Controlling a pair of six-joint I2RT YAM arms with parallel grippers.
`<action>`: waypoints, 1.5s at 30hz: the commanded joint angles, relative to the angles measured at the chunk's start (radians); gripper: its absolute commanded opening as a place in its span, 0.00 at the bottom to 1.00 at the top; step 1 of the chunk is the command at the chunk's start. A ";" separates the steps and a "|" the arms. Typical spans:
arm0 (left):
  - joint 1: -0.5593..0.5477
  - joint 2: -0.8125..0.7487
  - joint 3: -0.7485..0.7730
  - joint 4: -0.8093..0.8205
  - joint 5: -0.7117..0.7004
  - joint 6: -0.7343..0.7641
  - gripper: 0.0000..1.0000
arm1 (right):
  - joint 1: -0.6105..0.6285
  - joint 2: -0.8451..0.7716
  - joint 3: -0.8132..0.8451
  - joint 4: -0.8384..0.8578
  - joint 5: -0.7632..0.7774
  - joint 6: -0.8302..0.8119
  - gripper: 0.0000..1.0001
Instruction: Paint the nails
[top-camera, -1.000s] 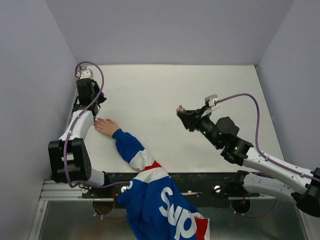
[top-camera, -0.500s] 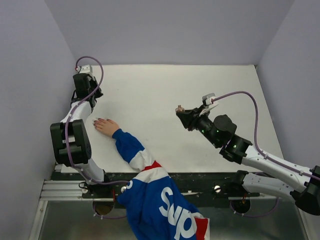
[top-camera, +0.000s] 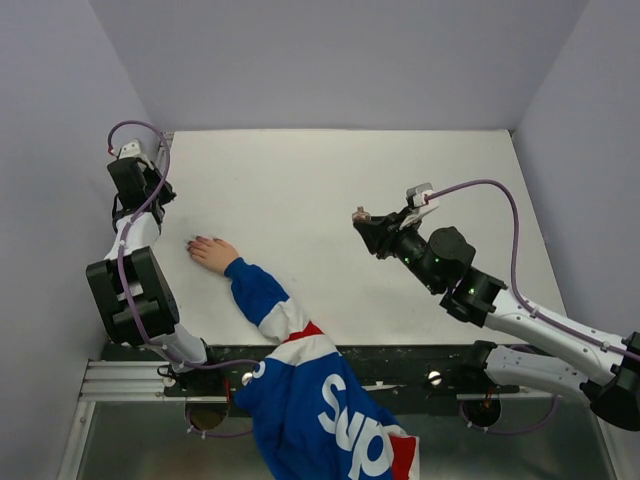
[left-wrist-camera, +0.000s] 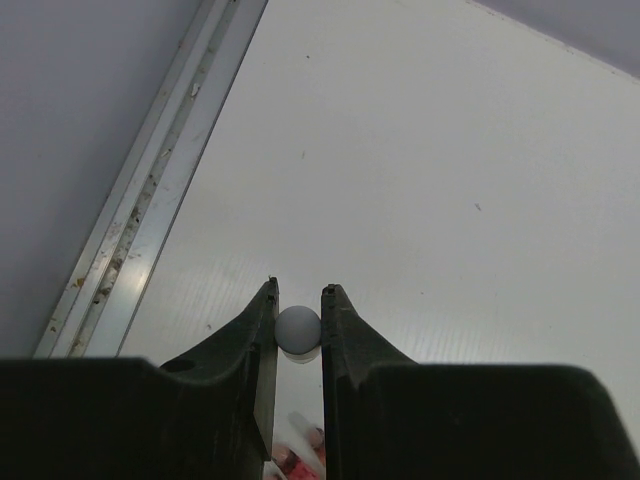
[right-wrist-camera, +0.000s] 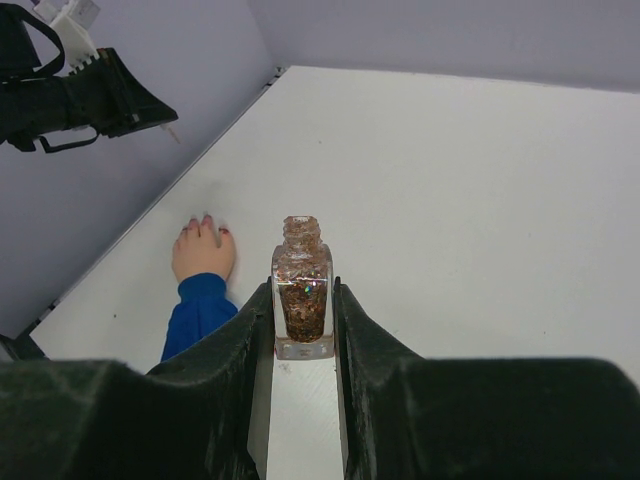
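White desk (top-camera: 330, 190): with right gripper (right-wrist-camera: 303, 300) clamped on the bottle (right-wrist-camera: 301, 250), lower left gripper (left-wrist-camera: 298, 298), clamped on brush cap (left-wrist-camera: 298, 328), gently onto left-edge nails (right-wrist-camera: 207, 218).

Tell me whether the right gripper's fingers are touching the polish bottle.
Touching. The right wrist view shows both right fingers pressed flat against the sides of the polish bottle, with no gap on either side.

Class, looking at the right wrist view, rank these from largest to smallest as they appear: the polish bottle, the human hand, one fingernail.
1. polish bottle, though nearness to the camera inflates it.
2. hand.
3. fingernail, a tiny red speck.
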 joint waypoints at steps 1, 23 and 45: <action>0.028 -0.020 0.047 -0.045 0.023 0.083 0.00 | 0.002 -0.022 0.017 -0.015 0.032 -0.020 0.01; 0.236 -0.222 -0.138 0.024 -0.077 0.143 0.00 | 0.002 -0.060 0.004 -0.020 0.055 -0.051 0.01; -0.038 -0.138 -0.055 -0.156 -0.022 0.055 0.00 | 0.000 -0.052 -0.045 0.017 0.027 -0.013 0.01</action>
